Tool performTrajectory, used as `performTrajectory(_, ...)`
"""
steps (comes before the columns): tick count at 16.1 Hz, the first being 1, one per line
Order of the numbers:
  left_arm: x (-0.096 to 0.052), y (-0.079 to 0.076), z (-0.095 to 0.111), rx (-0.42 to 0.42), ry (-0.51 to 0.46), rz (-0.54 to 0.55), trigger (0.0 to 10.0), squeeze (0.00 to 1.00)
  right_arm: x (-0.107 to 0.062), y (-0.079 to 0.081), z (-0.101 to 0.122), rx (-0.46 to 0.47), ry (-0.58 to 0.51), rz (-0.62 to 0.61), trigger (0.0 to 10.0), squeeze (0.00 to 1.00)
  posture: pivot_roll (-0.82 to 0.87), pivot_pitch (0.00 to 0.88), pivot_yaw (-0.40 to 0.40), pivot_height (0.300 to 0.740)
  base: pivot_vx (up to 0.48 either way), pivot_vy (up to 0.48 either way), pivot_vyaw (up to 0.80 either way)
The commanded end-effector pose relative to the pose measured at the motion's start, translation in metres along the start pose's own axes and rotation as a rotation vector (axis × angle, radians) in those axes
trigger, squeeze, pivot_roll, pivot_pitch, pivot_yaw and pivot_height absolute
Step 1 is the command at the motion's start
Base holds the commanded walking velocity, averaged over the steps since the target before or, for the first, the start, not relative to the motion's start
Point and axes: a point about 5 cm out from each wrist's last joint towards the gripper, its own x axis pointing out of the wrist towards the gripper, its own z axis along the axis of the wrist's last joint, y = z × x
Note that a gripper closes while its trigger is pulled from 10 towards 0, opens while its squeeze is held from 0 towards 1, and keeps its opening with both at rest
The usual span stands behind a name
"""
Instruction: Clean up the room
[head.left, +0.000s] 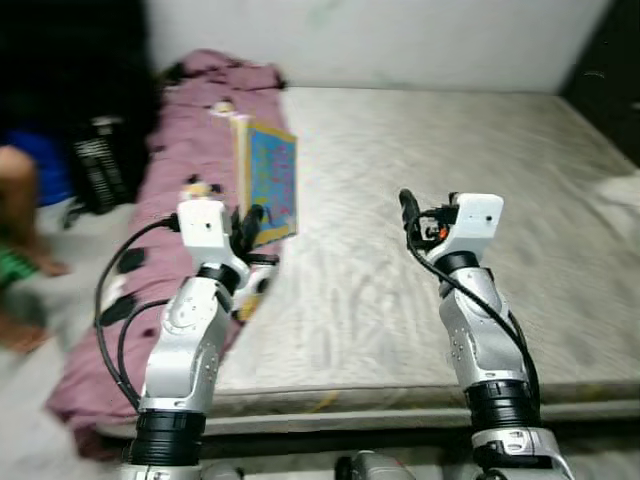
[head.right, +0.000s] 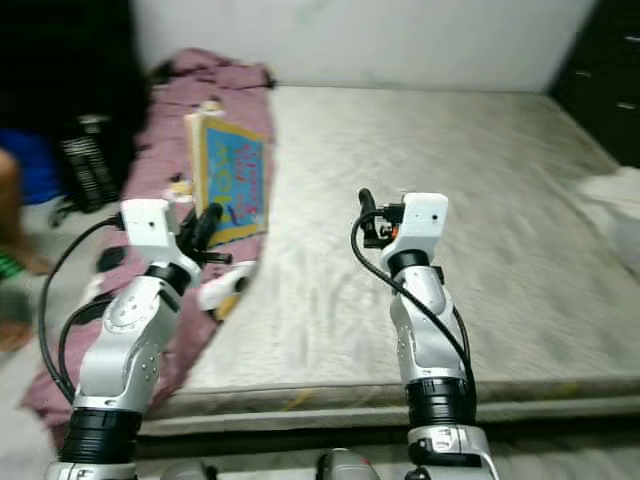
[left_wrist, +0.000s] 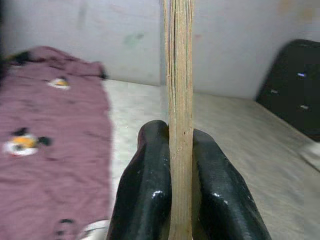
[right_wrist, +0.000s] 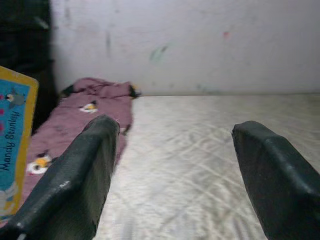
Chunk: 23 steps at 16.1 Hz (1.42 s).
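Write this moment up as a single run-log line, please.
left gripper: shut on book, held upright over mattress edge | right gripper: open, raised above mattress | purple blanket: along the mattress's left side

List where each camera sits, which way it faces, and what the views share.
Left eye view: head, looking down at the mattress; both arms show.
Right eye view: head, same scene.
Left wrist view: along the left gripper, fingers shut on the book.
Right wrist view: along the open right gripper, toward the wall.
Shared: book, purple blanket, mattress.
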Motion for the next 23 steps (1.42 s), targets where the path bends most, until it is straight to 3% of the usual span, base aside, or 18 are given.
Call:
performTrajectory(1,0.0025,-0.0024,0.0105,0.008,-0.047,-0.007,10.0,0.00,0.0010,-0.0011,0.0013,-0.002,-0.007,0.000,10.0,0.00,-0.04,0.000,-0.018,0.740,0.000,-0.251,0.00)
performTrajectory(23,0.0044,-0.0040,0.0108,-0.005,-0.053,-0.006,10.0,0.00,0.0017,-0.0009,0.0008,-0.016,-0.005,0.009,10.0,0.00,-0.05,0.000,-0.026,0.740,0.000,-0.299,0.00)
